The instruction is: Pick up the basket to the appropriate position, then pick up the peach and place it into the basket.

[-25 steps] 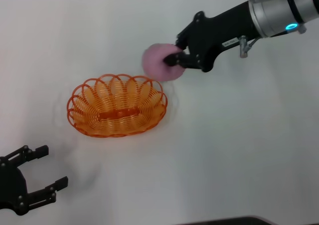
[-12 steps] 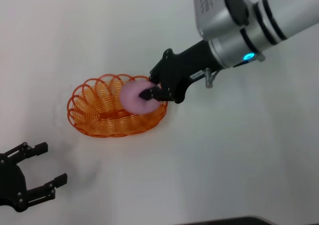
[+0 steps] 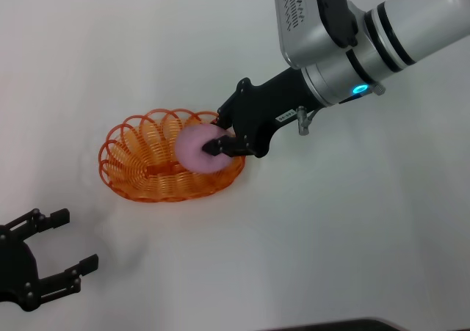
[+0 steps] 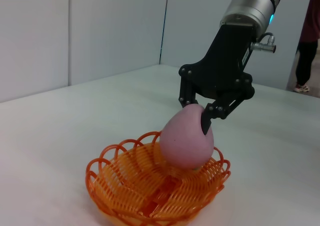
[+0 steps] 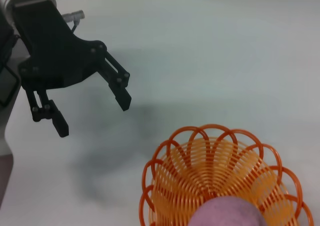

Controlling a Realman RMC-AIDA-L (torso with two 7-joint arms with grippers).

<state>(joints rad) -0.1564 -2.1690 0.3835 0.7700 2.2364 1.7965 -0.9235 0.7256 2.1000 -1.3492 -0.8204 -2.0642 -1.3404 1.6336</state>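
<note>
The orange wire basket (image 3: 139, 166) sits on the white table, left of centre; it also shows in the left wrist view (image 4: 125, 186) and the right wrist view (image 5: 200, 161). My right gripper (image 3: 217, 142) is shut on the pink peach (image 3: 194, 150) and holds it inside the basket's right half, low over the base. The left wrist view shows the peach (image 4: 185, 141) between the black fingers (image 4: 206, 121). The peach's top shows in the right wrist view (image 5: 227, 213). My left gripper (image 3: 55, 246) is open and empty at the table's near left; it also shows in the right wrist view (image 5: 90, 110).
The white table (image 3: 352, 221) stretches bare to the right of and behind the basket. A person's legs (image 4: 305, 60) stand far off in the left wrist view.
My right gripper carried the peach from behind the basket's right rim to over the basket and lowered it inside. The left arm has hardly moved.
</note>
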